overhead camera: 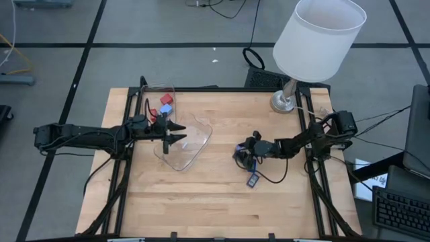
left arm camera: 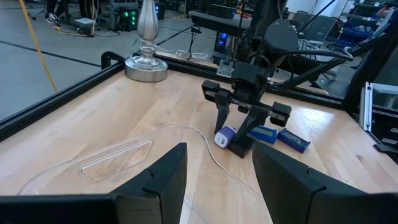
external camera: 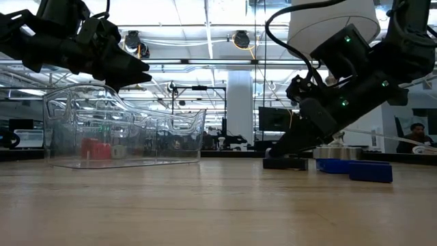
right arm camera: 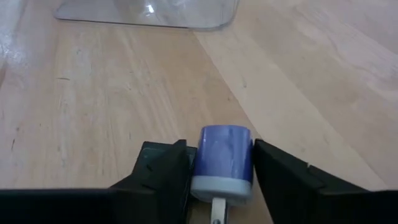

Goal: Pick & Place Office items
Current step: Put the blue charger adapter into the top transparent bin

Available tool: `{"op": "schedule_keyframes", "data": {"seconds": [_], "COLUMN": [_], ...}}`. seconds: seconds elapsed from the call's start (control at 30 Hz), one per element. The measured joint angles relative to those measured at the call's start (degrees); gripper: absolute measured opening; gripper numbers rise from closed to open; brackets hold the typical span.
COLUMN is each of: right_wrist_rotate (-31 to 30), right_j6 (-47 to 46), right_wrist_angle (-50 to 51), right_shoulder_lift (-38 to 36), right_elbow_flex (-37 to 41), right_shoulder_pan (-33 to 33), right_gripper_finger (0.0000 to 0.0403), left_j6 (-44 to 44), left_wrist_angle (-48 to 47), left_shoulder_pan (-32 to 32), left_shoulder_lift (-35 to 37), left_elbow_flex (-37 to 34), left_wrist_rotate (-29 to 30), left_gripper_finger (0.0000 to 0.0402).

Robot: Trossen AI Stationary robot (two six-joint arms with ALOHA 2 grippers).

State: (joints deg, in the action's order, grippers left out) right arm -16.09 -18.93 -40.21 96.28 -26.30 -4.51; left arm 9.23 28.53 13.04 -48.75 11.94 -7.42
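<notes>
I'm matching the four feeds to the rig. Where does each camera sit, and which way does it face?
High: overhead, straight down; both arms, lamp, clear container.
Low: tabletop height, level; container, right gripper at table.
Left wrist: past its own fingers toward the right gripper.
Right wrist: its fingers around a blue cylindrical piece.
Shared: that piece shows in both wrist views.

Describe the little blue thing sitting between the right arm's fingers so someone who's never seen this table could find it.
Start at the white-shaded lamp at the table's far right corner and follow the right arm toward the table's middle. Between the fingers of the right end effector sits a small blue piece with a pale grey end. Unlike the flat blue rectangles lying beside it, it is rounded and chunky, and it alone lies between the fingers.
</notes>
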Motion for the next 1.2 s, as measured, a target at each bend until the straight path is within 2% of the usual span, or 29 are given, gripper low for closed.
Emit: {"op": "schedule_keyframes", "data": {"seconds": [0.2,0.43,0.87,1.1,1.2], "right_wrist_rotate": [0.15,0.29,-0.17,-0.12,0.37], "right_j6": [1.08,5.07,10.26,13.84,15.37], "right_wrist_angle": [0.0,-0.46,-1.98,-8.39,-12.55], "right_shoulder_lift": [-0.01,-1.72,-15.79,-18.8,-18.98], "right_elbow_flex": [0.0,0.13,0.11,0.11,0.09], "right_shoulder_pan": [-0.02,-0.02,-0.04,-0.06,-0.11], "right_gripper_finger": [0.012,0.012,0.0122,0.0122,0.0122], "left_j6": [0.0,0.0,2.78,4.98,4.98], "left_wrist_angle": [0.0,0.0,0.16,1.5,6.0], "left_shoulder_pan": [0.0,0.0,-0.07,-1.55,-2.64], "left_shoulder_lift": [0.0,0.0,0.0,-1.33,-2.77], "left_elbow_flex": [0.0,0.0,0.0,0.0,0.03], "left_wrist_rotate": [0.0,0.01,-0.1,-0.03,0.07], "left_gripper_finger": [0.0182,0.0182,0.0182,0.0182,0.0182]}}
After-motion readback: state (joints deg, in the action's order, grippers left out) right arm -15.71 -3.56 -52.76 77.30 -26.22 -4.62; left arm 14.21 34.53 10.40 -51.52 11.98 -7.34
